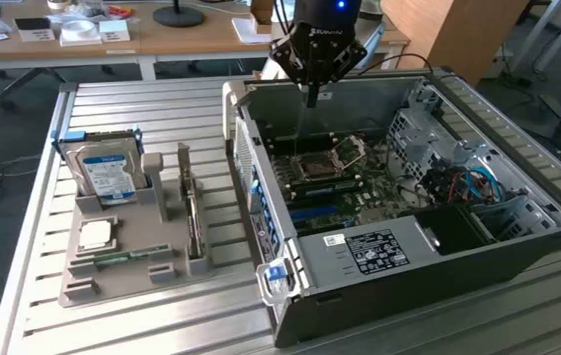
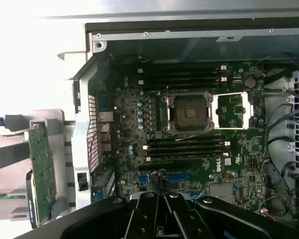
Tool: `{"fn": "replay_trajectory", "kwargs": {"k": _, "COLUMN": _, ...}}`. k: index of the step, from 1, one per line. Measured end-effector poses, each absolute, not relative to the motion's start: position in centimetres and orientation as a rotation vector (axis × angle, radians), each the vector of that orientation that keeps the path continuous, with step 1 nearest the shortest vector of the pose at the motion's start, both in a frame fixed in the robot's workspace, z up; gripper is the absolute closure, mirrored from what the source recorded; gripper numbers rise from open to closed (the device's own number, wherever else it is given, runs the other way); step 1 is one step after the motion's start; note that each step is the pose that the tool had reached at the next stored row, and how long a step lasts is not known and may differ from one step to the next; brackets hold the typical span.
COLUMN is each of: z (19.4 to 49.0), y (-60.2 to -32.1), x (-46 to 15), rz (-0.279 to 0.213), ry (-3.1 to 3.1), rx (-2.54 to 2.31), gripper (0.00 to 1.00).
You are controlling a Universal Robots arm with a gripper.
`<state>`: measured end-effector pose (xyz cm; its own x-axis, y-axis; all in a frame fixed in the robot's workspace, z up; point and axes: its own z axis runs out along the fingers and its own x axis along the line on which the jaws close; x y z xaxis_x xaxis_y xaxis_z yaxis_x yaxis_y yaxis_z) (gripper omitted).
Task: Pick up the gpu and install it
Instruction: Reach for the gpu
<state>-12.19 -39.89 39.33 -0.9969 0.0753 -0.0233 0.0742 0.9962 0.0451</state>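
The gpu (image 1: 194,222) stands on its edge in a slot of the grey holder (image 1: 123,281), at the exterior view's left of the open computer case (image 1: 428,244). In the wrist view the gpu (image 2: 42,172) shows its green board beside the case's rear wall. My gripper (image 1: 311,97) hangs over the far side of the case, above the motherboard (image 1: 335,177), well away from the gpu. Its fingers are shut with nothing between them. From the wrist, the gripper (image 2: 164,209) sits over the blue expansion slots (image 2: 179,177).
The holder also carries a silver hard drive with a blue label (image 1: 111,174), a processor chip (image 1: 96,234) and a narrow RAM stick (image 1: 123,257). The motherboard's processor socket (image 2: 189,112) stands open. Cables (image 1: 468,185) crowd the case's right. A desk with clutter (image 1: 83,33) lies behind.
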Motion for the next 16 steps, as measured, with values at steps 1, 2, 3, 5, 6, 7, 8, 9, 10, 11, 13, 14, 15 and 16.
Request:
{"fn": "replay_trajectory", "kwargs": {"k": 1, "z": 39.33, "y": -39.88, "x": -12.19, "rz": 0.069, "ry": 3.114, "rx": 0.117, "gripper": 0.89}}
{"fn": "replay_trajectory", "kwargs": {"k": 2, "z": 39.33, "y": -39.89, "x": -12.19, "rz": 0.069, "ry": 3.114, "rx": 0.117, "gripper": 0.89}}
{"fn": "replay_trajectory", "kwargs": {"k": 3, "z": 39.33, "y": -39.88, "x": -12.19, "rz": 0.069, "ry": 3.114, "rx": 0.117, "gripper": 0.89}}
{"fn": "replay_trajectory", "kwargs": {"k": 5, "z": 39.33, "y": -39.89, "x": -12.19, "rz": 0.069, "ry": 3.114, "rx": 0.117, "gripper": 0.89}}
{"fn": "replay_trajectory", "kwargs": {"k": 6, "z": 39.33, "y": -39.88, "x": -12.19, "rz": 0.069, "ry": 3.114, "rx": 0.117, "gripper": 0.89}}
{"fn": "replay_trajectory", "kwargs": {"k": 7, "z": 39.32, "y": -39.88, "x": -12.22, "rz": 0.069, "ry": 3.114, "rx": 0.117, "gripper": 0.89}}
{"fn": "replay_trajectory", "kwargs": {"k": 8, "z": 39.32, "y": -39.88, "x": -12.27, "rz": 0.069, "ry": 3.114, "rx": 0.117, "gripper": 0.89}}
{"fn": "replay_trajectory", "kwargs": {"k": 9, "z": 39.32, "y": -39.88, "x": -12.33, "rz": 0.069, "ry": 3.114, "rx": 0.117, "gripper": 0.89}}
{"fn": "replay_trajectory", "kwargs": {"k": 10, "z": 39.33, "y": -39.89, "x": -12.4, "rz": 0.069, "ry": 3.114, "rx": 0.117, "gripper": 0.89}}
{"fn": "replay_trajectory", "kwargs": {"k": 11, "z": 39.33, "y": -39.88, "x": -12.48, "rz": 0.069, "ry": 3.114, "rx": 0.117, "gripper": 0.89}}
{"fn": "replay_trajectory", "kwargs": {"k": 13, "z": 39.33, "y": -39.89, "x": -12.67, "rz": 0.069, "ry": 3.114, "rx": 0.117, "gripper": 0.89}}
{"fn": "replay_trajectory", "kwargs": {"k": 14, "z": 39.32, "y": -39.88, "x": -12.75, "rz": 0.069, "ry": 3.114, "rx": 0.117, "gripper": 0.89}}
{"fn": "replay_trajectory", "kwargs": {"k": 15, "z": 39.32, "y": -39.88, "x": -12.84, "rz": 0.069, "ry": 3.114, "rx": 0.117, "gripper": 0.89}}
{"fn": "replay_trajectory", "kwargs": {"k": 16, "z": 39.33, "y": -39.88, "x": -12.92, "rz": 0.069, "ry": 3.114, "rx": 0.117, "gripper": 0.89}}
